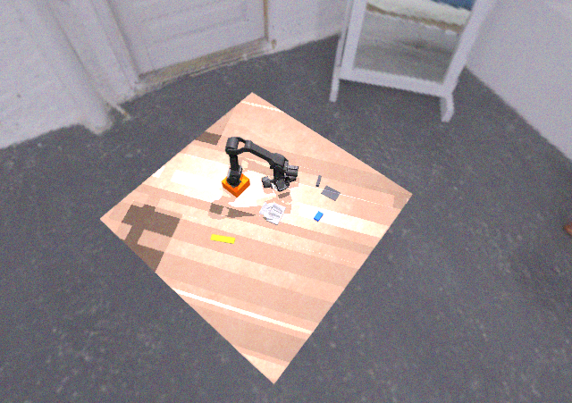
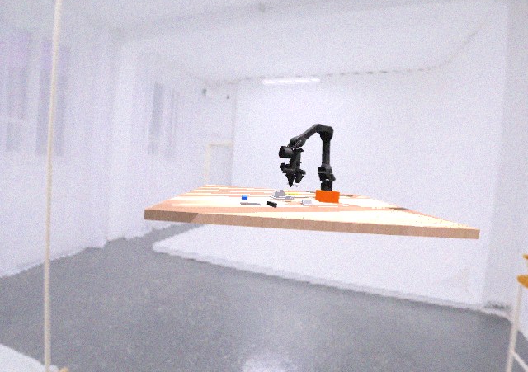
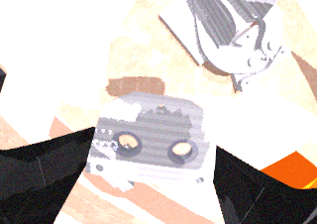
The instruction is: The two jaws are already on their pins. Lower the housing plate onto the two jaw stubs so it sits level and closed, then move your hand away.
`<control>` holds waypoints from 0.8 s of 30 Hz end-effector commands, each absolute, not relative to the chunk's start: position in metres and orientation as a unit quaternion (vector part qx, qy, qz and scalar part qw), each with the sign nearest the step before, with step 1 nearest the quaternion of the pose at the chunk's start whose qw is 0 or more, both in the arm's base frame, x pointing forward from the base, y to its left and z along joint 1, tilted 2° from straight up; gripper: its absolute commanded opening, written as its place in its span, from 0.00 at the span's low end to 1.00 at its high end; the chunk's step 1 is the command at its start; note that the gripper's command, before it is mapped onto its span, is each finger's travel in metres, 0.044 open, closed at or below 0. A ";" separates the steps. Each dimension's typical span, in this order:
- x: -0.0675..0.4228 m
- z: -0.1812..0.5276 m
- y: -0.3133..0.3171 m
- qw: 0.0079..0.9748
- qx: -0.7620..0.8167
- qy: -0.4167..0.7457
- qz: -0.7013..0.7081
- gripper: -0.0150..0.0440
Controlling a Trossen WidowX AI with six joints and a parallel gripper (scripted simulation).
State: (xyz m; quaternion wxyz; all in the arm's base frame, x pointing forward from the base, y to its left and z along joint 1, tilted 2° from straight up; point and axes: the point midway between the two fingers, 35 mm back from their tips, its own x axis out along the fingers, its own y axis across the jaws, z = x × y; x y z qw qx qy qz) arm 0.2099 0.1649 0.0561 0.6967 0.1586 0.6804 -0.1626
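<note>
The tool (image 1: pixel 281 188) (image 2: pixel 295 185) (image 3: pixel 154 143) stands wide, its fingers closed against the two sides of the grey housing plate (image 3: pixel 154 117), which has two round holes; it holds the plate above the desk (image 1: pixel 258 269) (image 2: pixel 307 224), apart from the pale jaw assembly (image 1: pixel 273 213) (image 2: pixel 279 195) (image 3: pixel 218 31) lying there

1. Bench (image 1: pixel 258 269) (image 2: pixel 315 223): wood-look, banded planks.
2. Housing plate (image 3: pixel 160 130): pale grey, finely ridged, plastic or metal unclear.
3. Claw (image 1: pixel 281 185) (image 2: pixel 294 185) (image 3: pixel 154 143): black, mostly matt.
4. Floor (image 1: pixel 439 297) (image 2: pixel 191 308): grey, speckled; glossy at six o'clock in the exterior view.
</note>
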 end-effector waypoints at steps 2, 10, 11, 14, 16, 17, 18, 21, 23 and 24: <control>0.216 0.057 0.148 0.706 0.116 0.687 -0.125 0.85; 0.225 0.057 0.124 0.714 0.052 0.695 -0.064 0.85; 0.226 0.057 0.121 0.715 0.044 0.695 -0.056 0.85; 0.229 0.058 0.111 0.716 0.020 0.697 -0.033 0.85; 0.230 0.058 0.105 0.717 0.004 0.697 -0.018 0.85; 0.231 0.058 0.102 0.717 -0.004 0.697 -0.010 0.85; 0.231 0.058 0.099 0.717 -0.012 0.697 -0.003 0.85; 0.233 0.058 0.090 0.716 -0.037 0.697 0.020 0.85; 0.234 0.058 0.084 0.715 -0.053 0.696 0.036 0.85; 0.234 0.058 0.081 0.714 -0.061 0.696 0.043 0.85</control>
